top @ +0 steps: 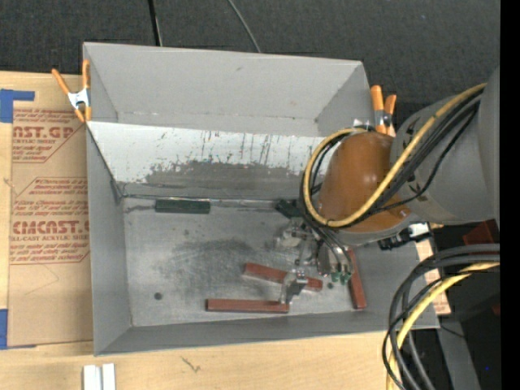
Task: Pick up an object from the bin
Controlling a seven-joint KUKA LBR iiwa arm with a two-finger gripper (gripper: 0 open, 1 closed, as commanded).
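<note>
My gripper (297, 286) is down over the short reddish-brown stick (262, 272) on the right half of the bin (104, 242) floor. It lies roughly left-right and pokes out on both sides of me. Honestly can't tell if I'm spread or clamped on it.

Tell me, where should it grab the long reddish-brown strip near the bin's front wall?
Likely at its middle, from straight above, squeezing across the narrow width. The reddish-brown strip lies flat on the bin floor with bare floor along both long edges there, while its right end sits close under the gripper.
</note>
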